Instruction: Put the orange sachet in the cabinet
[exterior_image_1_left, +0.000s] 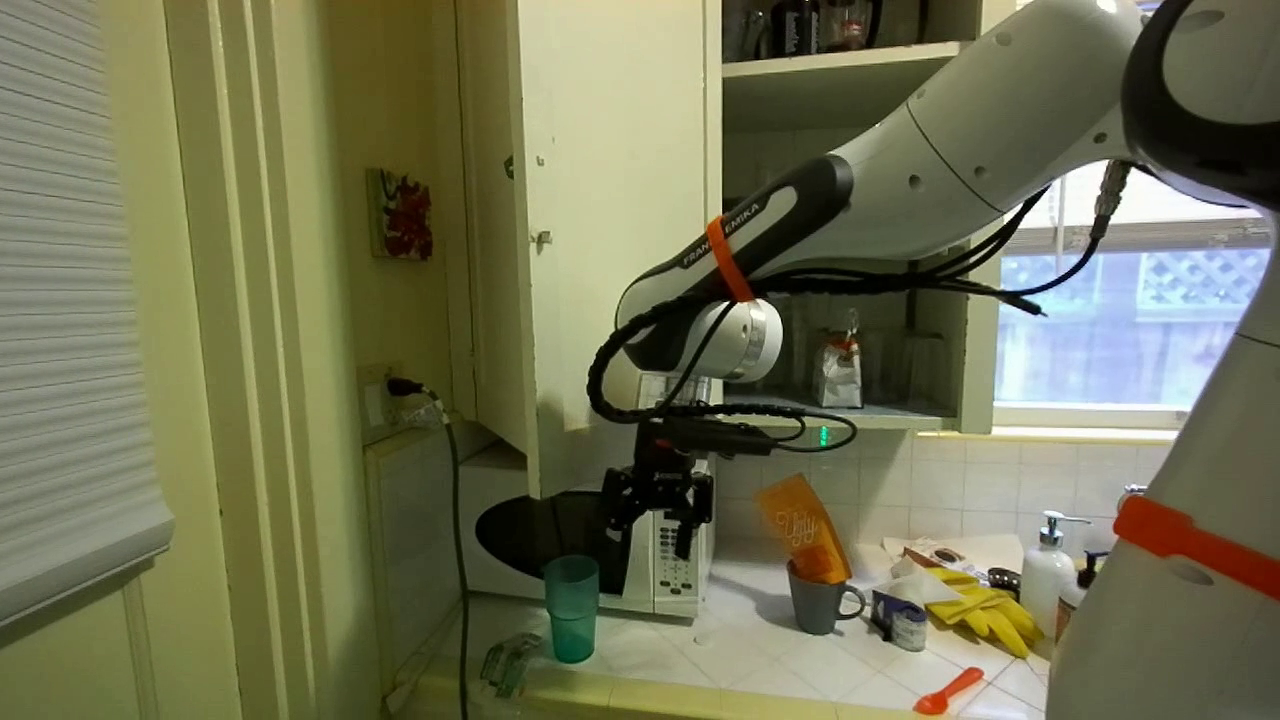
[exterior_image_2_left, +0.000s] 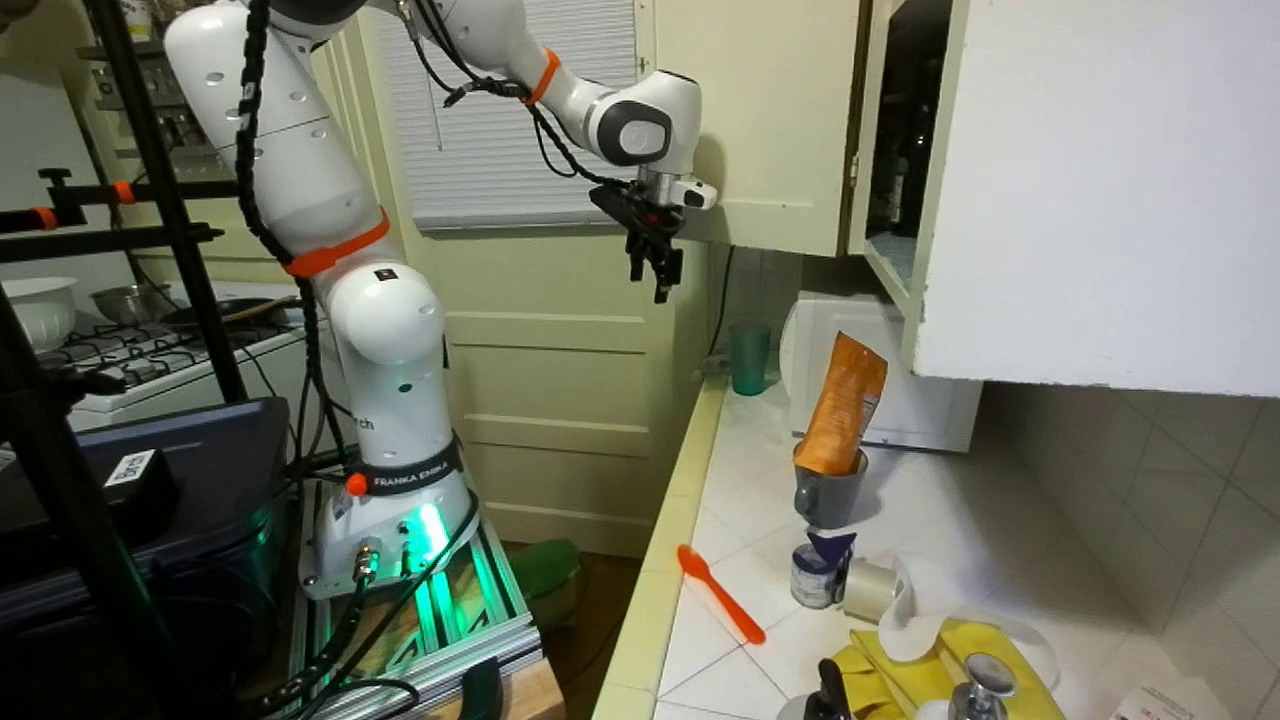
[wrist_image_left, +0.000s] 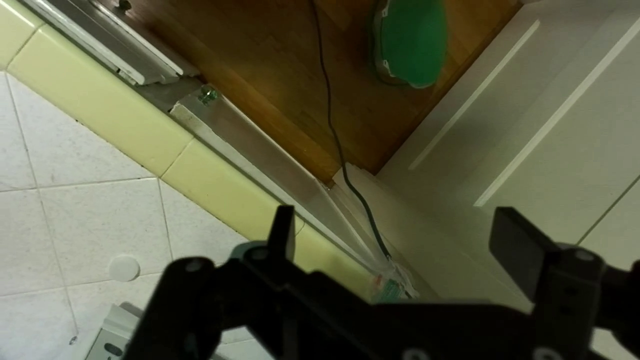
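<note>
The orange sachet stands tilted in a grey mug on the counter. The sachet and the mug also show in an exterior view. The white cabinet hangs above the counter with its panelled door swung open; its shelves are partly hidden by my arm. My gripper is open and empty, pointing down in front of the door and microwave, apart from the sachet. It hangs higher than the sachet in an exterior view. In the wrist view the fingers are wide apart; the sachet is out of view.
A microwave and a green cup stand by the mug. A can, yellow gloves, an orange spoon and a soap bottle lie or stand beyond. A small bag and glasses stand on the lower shelf.
</note>
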